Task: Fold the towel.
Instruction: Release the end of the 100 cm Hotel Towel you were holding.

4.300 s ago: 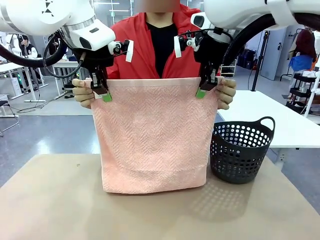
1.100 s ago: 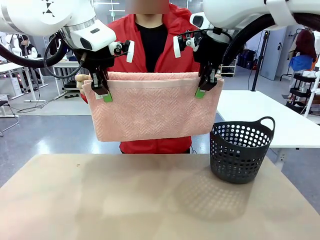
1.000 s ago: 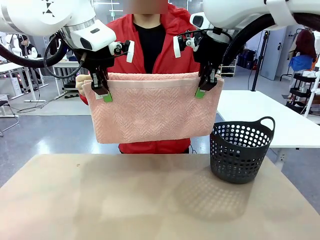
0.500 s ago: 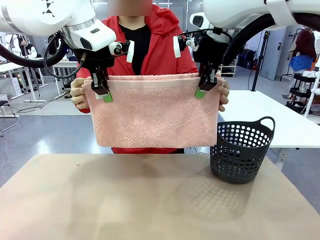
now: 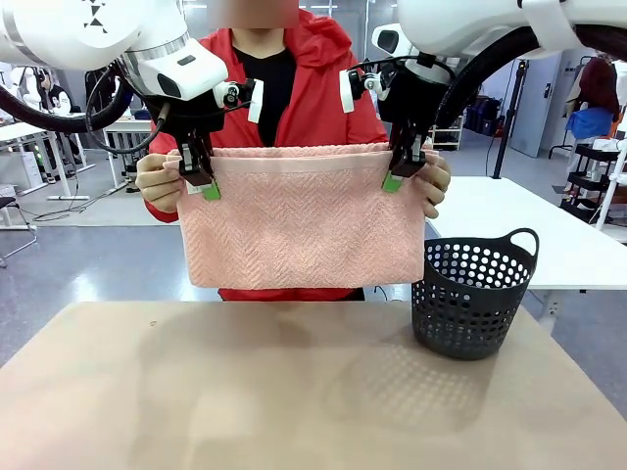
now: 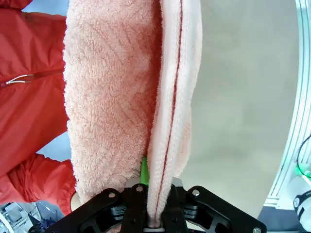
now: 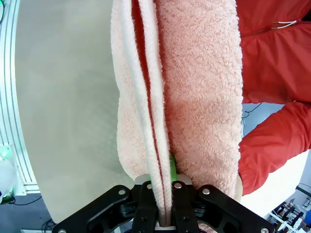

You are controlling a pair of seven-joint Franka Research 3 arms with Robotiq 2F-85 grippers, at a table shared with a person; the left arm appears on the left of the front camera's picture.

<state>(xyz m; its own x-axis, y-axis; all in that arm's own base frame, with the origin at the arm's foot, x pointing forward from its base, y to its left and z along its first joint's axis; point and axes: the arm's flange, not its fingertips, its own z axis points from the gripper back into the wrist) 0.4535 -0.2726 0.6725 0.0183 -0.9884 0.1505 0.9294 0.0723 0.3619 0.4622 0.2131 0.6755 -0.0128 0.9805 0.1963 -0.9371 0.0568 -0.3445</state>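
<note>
The salmon-pink towel (image 5: 306, 220) hangs folded in half above the table, its doubled top hem held level. My left gripper (image 5: 206, 186) is shut on the top left corner and my right gripper (image 5: 395, 179) is shut on the top right corner. The person's hands hold the towel just outside each gripper, one hand (image 5: 157, 183) at the left and the other hand (image 5: 436, 186) at the right. In the left wrist view the towel (image 6: 131, 111) runs up from between the fingers, layers pressed together. In the right wrist view the towel (image 7: 184, 97) does the same.
A black perforated basket (image 5: 470, 294) stands on the tan table (image 5: 294, 392) at the right, just below the towel's right corner. The person in a red jacket (image 5: 313, 93) stands behind the towel at the far side. A white table (image 5: 529, 235) lies beyond at right.
The person brought the towel's lower edge up to the top hem, halving it, then shifted both hands out to the corners. Both grippers stayed in place, shut on the hem.
</note>
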